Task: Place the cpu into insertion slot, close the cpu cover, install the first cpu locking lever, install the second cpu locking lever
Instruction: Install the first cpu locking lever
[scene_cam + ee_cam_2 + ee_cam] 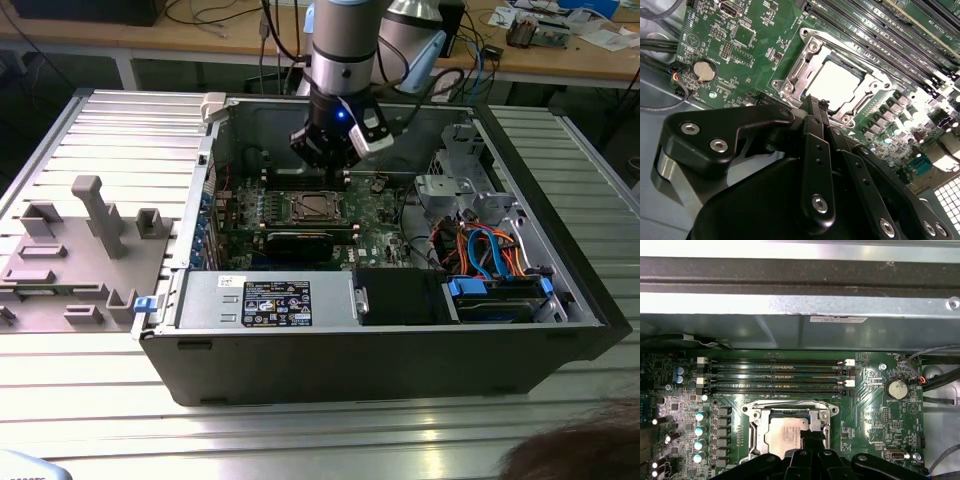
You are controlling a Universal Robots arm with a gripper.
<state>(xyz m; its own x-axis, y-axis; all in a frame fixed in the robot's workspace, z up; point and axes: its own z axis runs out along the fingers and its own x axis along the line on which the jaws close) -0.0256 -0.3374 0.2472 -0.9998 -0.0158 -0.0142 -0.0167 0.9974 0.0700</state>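
The end effector [816, 104] hangs inside the open PC case [400, 350]. Its black fingers are drawn together to a closed tip, w/ nothing seen gripped between them. In both wrist views the tip is just over one edge of the cpu [835, 82]. Whether metal is actually touched can't be told.

The cpu is seated flat in the insertion slot [318, 207], its dull silver top showing through the window of the cpu cover [795, 75]. The cover appears folded down, its frame lying around the chip rather than standing up. Placement and cover closing are therefore judged done, approx. half the task. The step in hand is judged to be the first locking lever. The levers themselves can't be made out for certain along the socket's sides.

That step calls for a closed tip set against a thin wire lever, pushed down and sideways under its hook, w/o scraping the green motherboard [740, 35]. Little room is given: the memory slots [775, 375] run just beside the socket, and a coin cell [704, 71] sits well apart. The case rests on a ribbed metal counter [100, 420].
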